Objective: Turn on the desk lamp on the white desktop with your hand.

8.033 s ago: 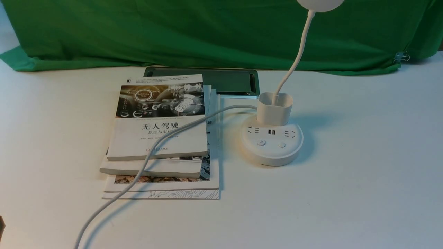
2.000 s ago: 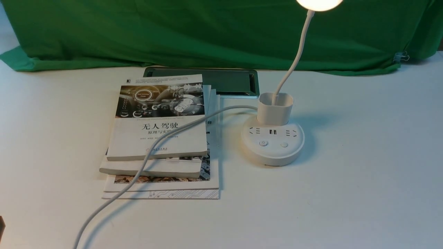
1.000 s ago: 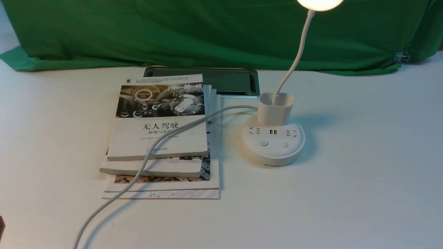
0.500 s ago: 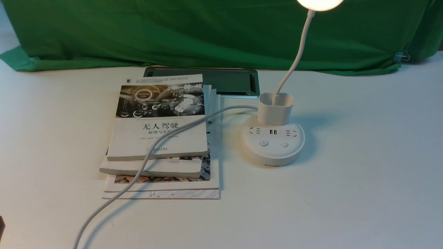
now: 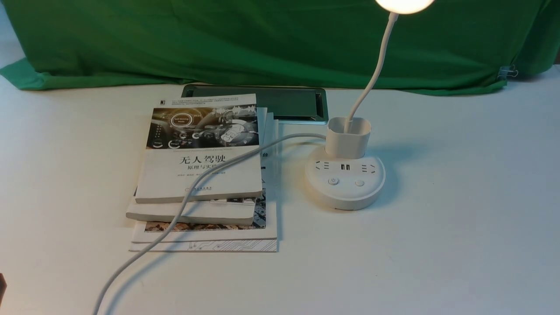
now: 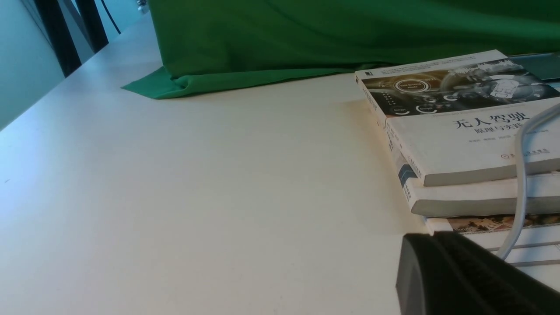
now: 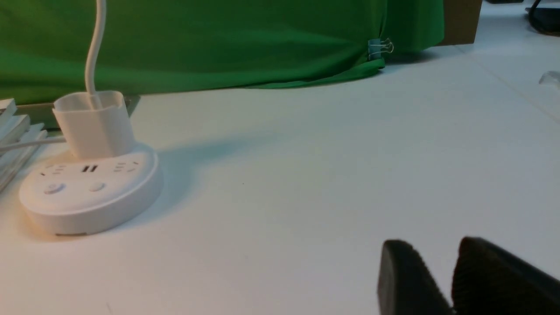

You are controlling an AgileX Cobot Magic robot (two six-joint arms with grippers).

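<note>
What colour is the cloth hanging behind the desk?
The cloth is green, clearest in the front view.

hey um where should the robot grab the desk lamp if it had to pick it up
Probably the upright cup holder on its base, jaws straddling the walls from the robot's right: that side looks open, while the cord leaves on the left. The gooseneck is thin and curved, likely to bend.

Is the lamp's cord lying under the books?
No, the grey power cord runs over the top of the stacked books, crossing the cover of the uppermost one.
</note>
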